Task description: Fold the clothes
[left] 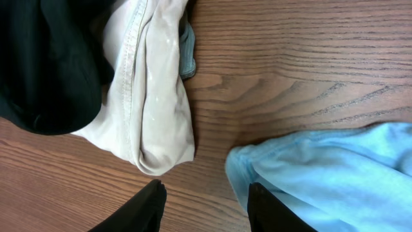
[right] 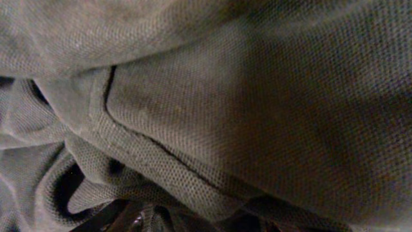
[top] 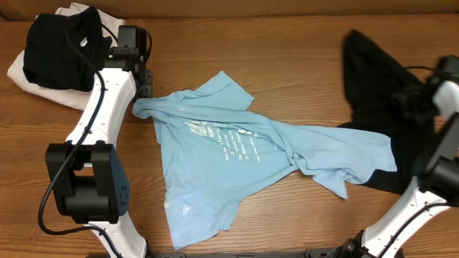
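Near ten o'clock on the table point(top: 301, 50), the left fingers point(left: 149, 207) stand wide apart with bare wood between them, holding nothing. The bunched sleeve end of the light blue T-shirt point(top: 222, 158) lies just beside one of them, towards four o'clock in the wrist view. The shirt sprawls across the middle of the table, crumpled and twisted, print side up. One sleeve points to twelve o'clock, the hem trails towards six, and a long fold runs out to three. It looks thin, soft and light, so I judge it will sag and drag rather than keep a shape, and a pinch into a thick bunch would likely lift several layers at once. A single edge at a shoulder seam or hem corner, taken low against the wood, seems the better hold. Farther out along ten o'clock, in the corner, a black garment point(top: 61, 46) sits on a beige garment point(left: 154, 96), apparently already dealt with. At three o'clock the right fingers are buried in a dark shirt point(top: 373, 79) whose knit fills the wrist view, so I cannot tell whether they grip it or not.
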Action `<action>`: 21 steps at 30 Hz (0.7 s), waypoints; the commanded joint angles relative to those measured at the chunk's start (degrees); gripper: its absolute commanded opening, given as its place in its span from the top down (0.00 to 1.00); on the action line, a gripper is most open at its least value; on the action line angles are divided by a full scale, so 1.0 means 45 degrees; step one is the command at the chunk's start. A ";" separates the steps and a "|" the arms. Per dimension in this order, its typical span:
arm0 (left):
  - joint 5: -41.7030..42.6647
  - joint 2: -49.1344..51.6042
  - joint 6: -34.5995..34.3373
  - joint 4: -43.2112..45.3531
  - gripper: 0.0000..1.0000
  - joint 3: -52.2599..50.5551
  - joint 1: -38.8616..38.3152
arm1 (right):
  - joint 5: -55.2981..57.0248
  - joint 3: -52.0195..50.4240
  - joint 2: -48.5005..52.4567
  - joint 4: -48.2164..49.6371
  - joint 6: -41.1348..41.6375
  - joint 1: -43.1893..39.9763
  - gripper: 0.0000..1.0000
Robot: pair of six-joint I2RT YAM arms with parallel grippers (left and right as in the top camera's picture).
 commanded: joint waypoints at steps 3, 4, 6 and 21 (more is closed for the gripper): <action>0.0112 -0.0214 -0.0068 -0.0029 0.52 0.0355 0.0253 | -0.1501 0.2249 0.0612 -0.1452 -0.0107 -0.1753 0.33; 0.0112 -0.0214 -0.0068 -0.0019 0.52 0.0355 0.0330 | -0.1928 0.2914 0.0597 -0.1948 -0.0321 -0.1880 0.31; 0.0097 -0.0219 -0.0058 0.0024 0.50 0.0364 0.0423 | -0.2181 0.4318 0.0481 -0.2968 -0.0486 -0.1928 0.26; 0.2234 -0.1171 -0.2356 -0.5372 0.36 0.5663 0.0432 | -0.3172 0.8121 -0.4231 -0.8782 -0.1219 0.0937 0.09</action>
